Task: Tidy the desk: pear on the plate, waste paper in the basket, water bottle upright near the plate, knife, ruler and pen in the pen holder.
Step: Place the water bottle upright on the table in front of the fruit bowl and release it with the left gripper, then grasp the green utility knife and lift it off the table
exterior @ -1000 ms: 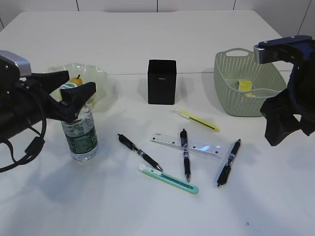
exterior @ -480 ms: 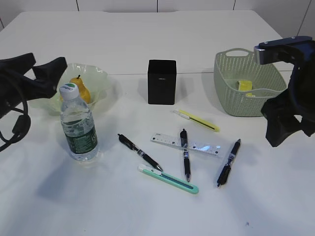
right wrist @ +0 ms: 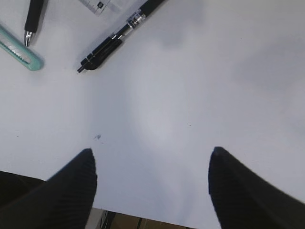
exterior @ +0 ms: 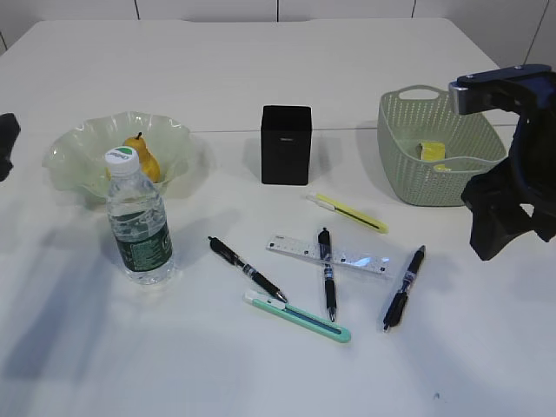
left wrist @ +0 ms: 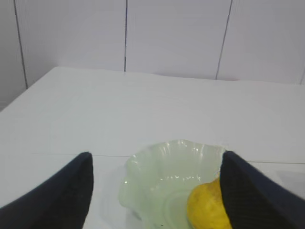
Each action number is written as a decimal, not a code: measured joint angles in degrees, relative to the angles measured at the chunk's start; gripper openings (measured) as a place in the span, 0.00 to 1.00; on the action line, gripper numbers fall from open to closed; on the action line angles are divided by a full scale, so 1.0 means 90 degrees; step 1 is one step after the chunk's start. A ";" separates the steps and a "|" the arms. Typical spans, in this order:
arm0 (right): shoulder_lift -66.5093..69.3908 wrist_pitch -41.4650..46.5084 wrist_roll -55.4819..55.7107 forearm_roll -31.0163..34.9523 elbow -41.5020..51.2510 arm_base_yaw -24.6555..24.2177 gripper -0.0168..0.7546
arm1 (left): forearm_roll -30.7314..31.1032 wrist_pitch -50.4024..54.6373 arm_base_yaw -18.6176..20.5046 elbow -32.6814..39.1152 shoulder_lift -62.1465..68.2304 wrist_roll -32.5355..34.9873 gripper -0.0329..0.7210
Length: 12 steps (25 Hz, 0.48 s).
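The yellow pear [exterior: 143, 159] lies in the pale-green plate [exterior: 78, 152]. The water bottle [exterior: 139, 221] stands upright just in front of the plate. Yellow waste paper [exterior: 430, 150] sits inside the green basket [exterior: 408, 165]. The black pen holder [exterior: 286, 144] stands mid-table. In front of it lie the ruler [exterior: 347, 257], a yellow knife [exterior: 349, 213], a teal knife [exterior: 300, 316] and three pens [exterior: 246, 269]. My left gripper [left wrist: 156, 157] is open off to the left of the plate [left wrist: 143, 162] and pear [left wrist: 207, 210], holding nothing. My right gripper [right wrist: 151, 151] is open above bare table.
The right arm [exterior: 508, 200] hangs over the table's right side, in front of the basket. Only a sliver of the left arm [exterior: 5, 143] shows at the left edge. The right wrist view catches a pen [right wrist: 121, 33], the teal knife [right wrist: 19, 47] and the table's near edge.
The left arm has drawn back leftward from the bottle's top, almost out of the exterior view. The bottle stays standing. The right arm has not moved.
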 joint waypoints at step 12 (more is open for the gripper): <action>0.0000 0.0009 0.0000 -0.0028 0.0000 0.0000 0.72 | -0.0058 0.3612 0.0078 0.0069 -0.1692 0.0000 0.83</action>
